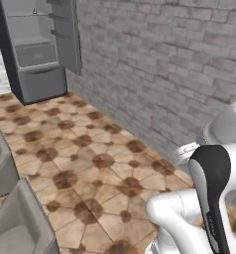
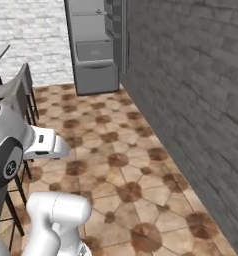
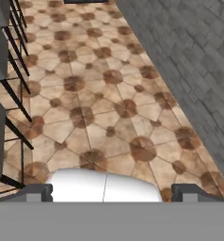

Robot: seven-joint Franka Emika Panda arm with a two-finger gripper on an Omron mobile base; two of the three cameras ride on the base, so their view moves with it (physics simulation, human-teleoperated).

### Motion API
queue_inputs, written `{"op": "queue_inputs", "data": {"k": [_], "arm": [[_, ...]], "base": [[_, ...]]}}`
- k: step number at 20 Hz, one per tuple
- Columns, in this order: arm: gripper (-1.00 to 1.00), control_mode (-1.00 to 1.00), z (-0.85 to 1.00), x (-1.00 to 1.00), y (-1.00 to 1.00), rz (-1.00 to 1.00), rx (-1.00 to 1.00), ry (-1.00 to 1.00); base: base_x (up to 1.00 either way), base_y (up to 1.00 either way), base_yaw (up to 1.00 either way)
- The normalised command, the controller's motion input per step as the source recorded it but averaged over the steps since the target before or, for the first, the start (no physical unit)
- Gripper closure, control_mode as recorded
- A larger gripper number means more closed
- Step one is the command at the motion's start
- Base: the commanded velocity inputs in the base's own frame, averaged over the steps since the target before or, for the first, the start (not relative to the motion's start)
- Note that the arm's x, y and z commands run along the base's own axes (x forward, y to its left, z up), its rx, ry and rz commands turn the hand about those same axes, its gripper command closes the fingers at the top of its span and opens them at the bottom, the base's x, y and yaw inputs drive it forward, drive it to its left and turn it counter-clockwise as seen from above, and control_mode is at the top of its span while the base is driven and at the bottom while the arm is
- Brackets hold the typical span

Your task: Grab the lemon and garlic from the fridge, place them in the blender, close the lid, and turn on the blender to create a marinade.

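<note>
Fridge far ahead, fingers wide apart and empty.

From the left base view, the fridge is seen open at the far end of the tiled floor, well apart from the arm, with the brick wall running along the right. From the right base view, the same fridge is placed straight ahead, stools lining the left. In the hand view, the fingers are spread fully over bare floor, nothing held; the lemon cannot be made out.

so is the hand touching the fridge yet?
Apart. In the hand view the open hand hangs over tiled floor. In the right base view the fridge stands at the room's far end, a long stretch of floor beyond the arm.
</note>
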Motion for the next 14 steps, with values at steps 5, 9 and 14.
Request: {"op": "queue_inputs", "data": {"k": [5, 9, 14], "arm": [[-1.00, 1.00, 0.00, 0.00, 0.00, 0.00, 0.00, 0.00], [-1.00, 1.00, 0.00, 0.00, 0.00, 0.00, 0.00, 0.00], [-1.00, 1.00, 0.00, 0.00, 0.00, 0.00, 0.00, 0.00]], "base": [[1.00, -0.09, 0.14], [1.00, -0.44, 0.19], [1.00, -0.45, 0.14]]}}
